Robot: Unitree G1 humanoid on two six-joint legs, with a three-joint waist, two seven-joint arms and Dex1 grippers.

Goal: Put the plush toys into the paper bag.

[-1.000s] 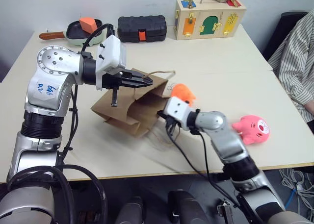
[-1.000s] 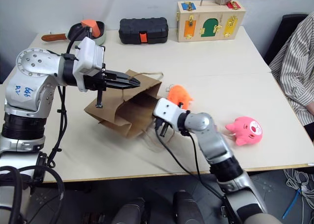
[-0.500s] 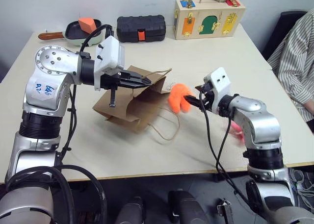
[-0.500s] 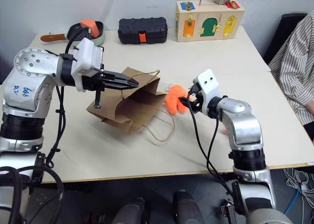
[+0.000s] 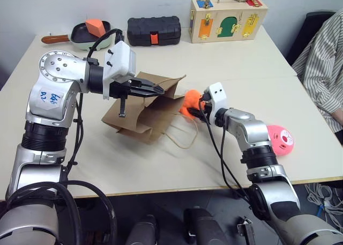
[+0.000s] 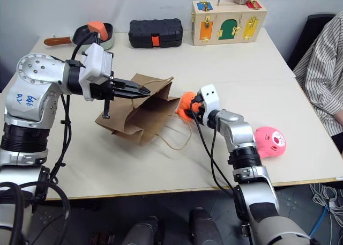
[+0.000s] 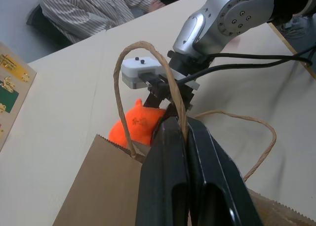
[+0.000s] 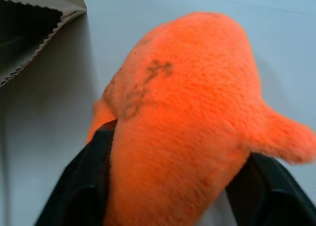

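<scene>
The brown paper bag (image 5: 140,118) lies on its side on the table with its mouth facing right. My left gripper (image 5: 158,88) is shut on its upper cord handle (image 7: 146,45), which holds the mouth up. Just right of the mouth, the orange plush toy (image 5: 189,103) sits between my right gripper's (image 5: 195,112) fingers. In the right wrist view, black fingers (image 8: 87,184) press both sides of the orange plush toy (image 8: 182,122). The pink plush toy (image 5: 280,139) lies on the table farther right, behind my right forearm.
At the back of the table stand a black ribbed case (image 5: 154,30), a wooden lock box (image 5: 229,19) and a pan holding an orange wedge (image 5: 95,26). A person in a striped shirt (image 5: 325,68) sits at the right edge. The bag's lower handle loops on the table (image 5: 182,140).
My right gripper swung from in front of the bag out to the right, then came back left onto the orange toy and narrowed around it. The left arm kept still.
</scene>
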